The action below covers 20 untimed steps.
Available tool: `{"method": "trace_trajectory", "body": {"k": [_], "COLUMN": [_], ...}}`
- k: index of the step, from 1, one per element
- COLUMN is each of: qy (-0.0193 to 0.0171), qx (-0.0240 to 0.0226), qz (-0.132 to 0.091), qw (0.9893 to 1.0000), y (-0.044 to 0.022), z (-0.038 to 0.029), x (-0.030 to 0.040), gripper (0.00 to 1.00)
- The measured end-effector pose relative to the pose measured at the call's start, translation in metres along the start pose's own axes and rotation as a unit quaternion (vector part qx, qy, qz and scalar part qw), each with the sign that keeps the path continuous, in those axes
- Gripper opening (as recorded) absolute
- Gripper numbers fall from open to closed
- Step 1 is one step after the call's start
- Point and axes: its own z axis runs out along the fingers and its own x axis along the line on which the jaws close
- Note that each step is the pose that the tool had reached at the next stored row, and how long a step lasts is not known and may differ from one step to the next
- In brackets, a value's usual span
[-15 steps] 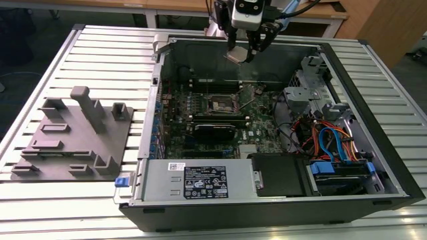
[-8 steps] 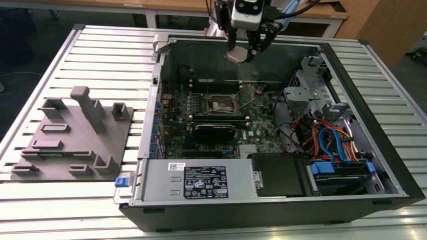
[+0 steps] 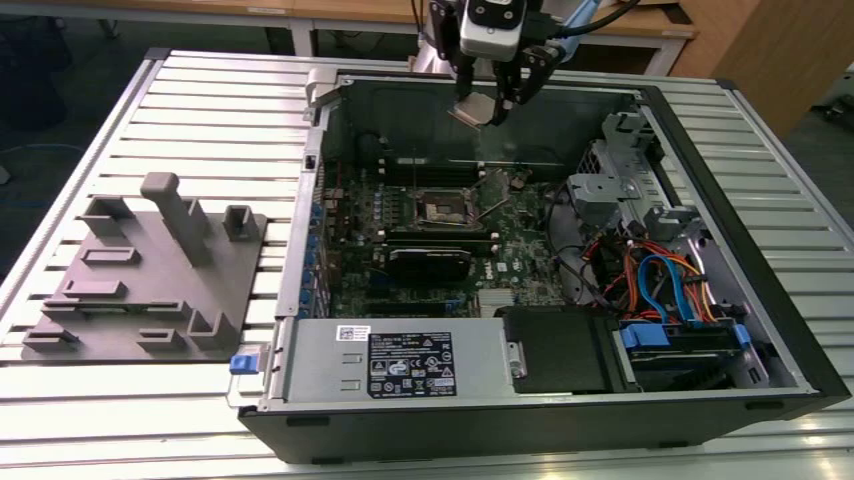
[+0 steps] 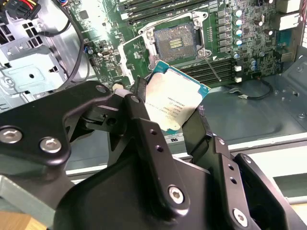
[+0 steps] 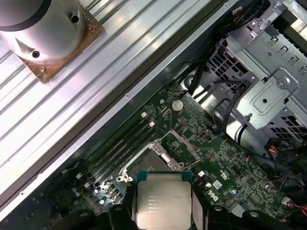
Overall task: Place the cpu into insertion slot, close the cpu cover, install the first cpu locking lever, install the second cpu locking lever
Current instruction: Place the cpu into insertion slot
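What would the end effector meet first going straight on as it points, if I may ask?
Likely the motherboard near the insertion slot, its held cpu touching first; depth is unclear.

Table: silver ribbed aluminium table top [image 3: 120,130]. Its long parallel slats run from the exterior view's left to its right, and it takes up the near and middle ground.
Far bench: light-brown wooden bench [image 3: 347,12] standing beyond the table's far edge, with a light-grey frame beneath it.
Far right: tan wooden cabinet panel [image 3: 767,50] just past the table's far right corner.
Floor: dark grey floor [image 3: 94,50] at the far left. A narrow strip of it also shows off the table's right edge.
Light: even and diffuse, leaving a pale sheen on the slats and only soft shadows.
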Motion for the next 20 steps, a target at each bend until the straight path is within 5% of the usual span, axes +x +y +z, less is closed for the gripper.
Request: {"method": "trace_trajectory", "body": {"k": [8, 15, 20], "qy": [-0.0033, -0.0077, -0.0089], "qx": [-0.0007, -0.0016, -0.0019], "qz": [0.038, 0.088, 0.102], "qw": [0.9993, 0.9961, 0.9947], "y": [0.0, -0.0001, -0.0001], "z": [0.0006, 0.0012, 0.0013], "x": [0.0, 0.0, 0.0], "gripper": [0.54, 0.54, 0.54]}}
